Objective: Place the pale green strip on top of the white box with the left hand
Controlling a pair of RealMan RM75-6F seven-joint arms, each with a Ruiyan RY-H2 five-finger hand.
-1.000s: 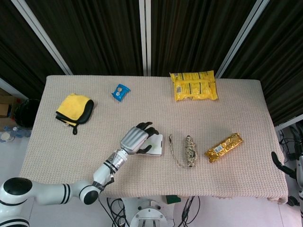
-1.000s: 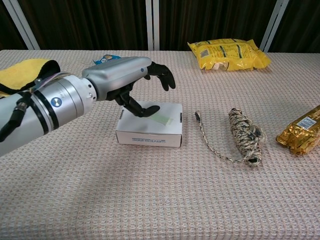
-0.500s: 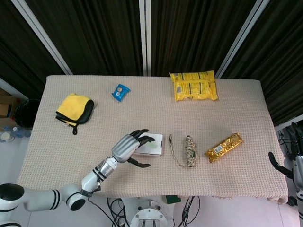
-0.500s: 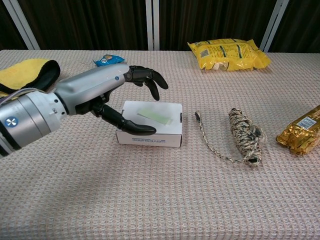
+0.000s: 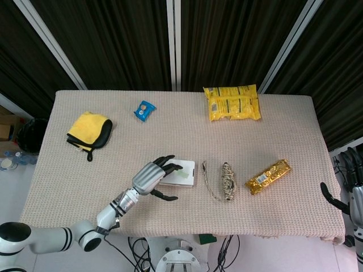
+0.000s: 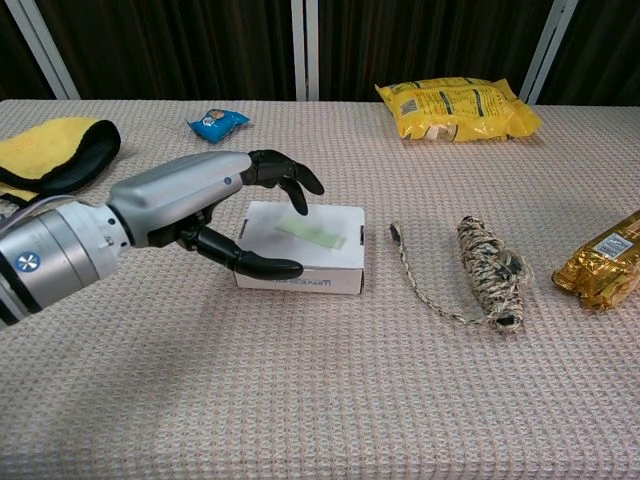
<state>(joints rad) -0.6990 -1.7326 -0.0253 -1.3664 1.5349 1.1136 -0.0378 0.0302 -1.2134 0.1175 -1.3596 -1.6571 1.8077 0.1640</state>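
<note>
Strip placement looks done, judging from how things lie: the pale green strip (image 6: 312,234) rests flat on the lid of the white box (image 6: 300,248), toward the lid's right half, its long axis running slantwise from the back left toward the front right corner. In the head view the same pale green strip (image 5: 181,174) shows as a faint patch on the white box (image 5: 180,173).

The left hand (image 6: 215,205) sits just to the left of the box and holds nothing. Its fingers (image 6: 290,180) are spread and lightly curled, arching over the lid's left rear edge, while the thumb reaches along the box's front face; whether the thumb touches the cardboard cannot be told. The strip lies to the right of the fingertips, apart from them, so any move away should go leftward and back, away from the strip, to avoid brushing it off the lid.

The right hand (image 5: 354,175) shows only at the far right edge of the head view, off the table (image 5: 170,124) and well apart from everything; its fingers seem extended, but how far they are spread cannot be told.

A bundle of cord (image 6: 487,268) lies to the right of the box, clear of it.
</note>
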